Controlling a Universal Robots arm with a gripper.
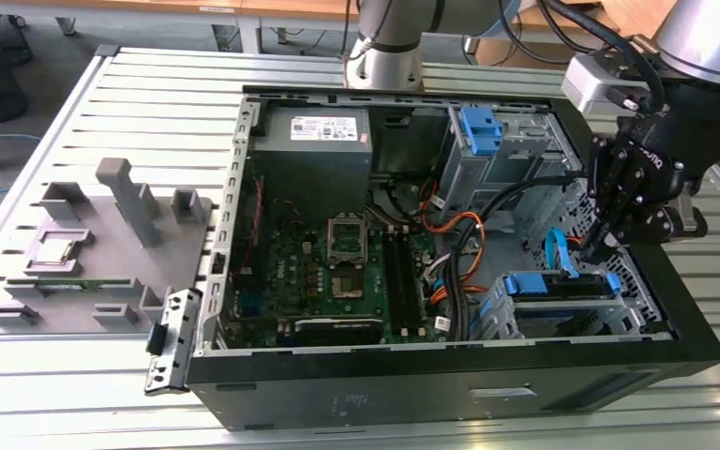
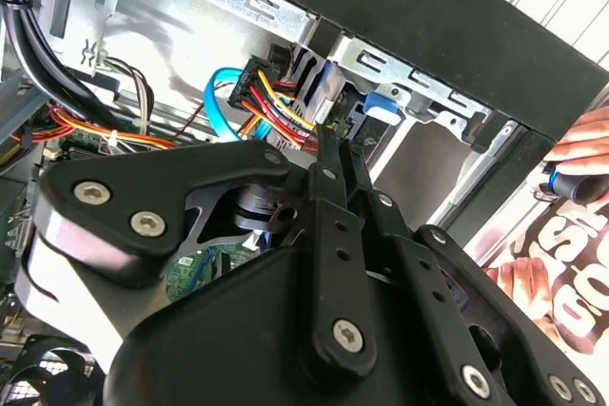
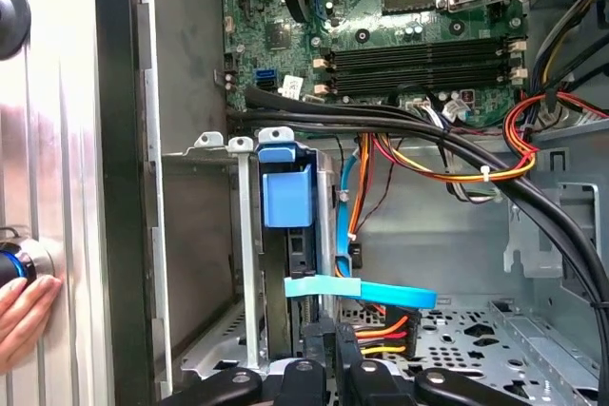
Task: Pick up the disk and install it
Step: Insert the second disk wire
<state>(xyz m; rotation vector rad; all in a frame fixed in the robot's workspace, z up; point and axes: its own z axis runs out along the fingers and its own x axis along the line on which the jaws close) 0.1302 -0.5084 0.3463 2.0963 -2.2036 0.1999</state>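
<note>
The disk (image 1: pixel 561 285) sits in the drive cage at the case's lower corner on the exterior view's right, its blue bracket on top. In the first wrist view the disk (image 3: pixel 293 268) stands edge-on in the cage slot, under its blue bracket tab (image 3: pixel 285 195). My gripper (image 1: pixel 595 253) hangs just above and beside it, inside the case. In the second wrist view the gripper (image 2: pixel 326 135) has its thin fingers pressed together, tips at the bundle of red, yellow and black wires (image 2: pixel 271 92). The gripper (image 3: pixel 333 347) holds nothing that I can see.
Black cables (image 3: pixel 428 135) and a flat blue cable (image 3: pixel 362 289) cross the space beside the cage. A second blue bracket (image 1: pixel 479 127) sits in the upper bay. A grey fixture (image 1: pixel 97 244) with a small chip lies on the exterior view's left. A person's hand (image 3: pixel 24 316) rests outside the case wall.
</note>
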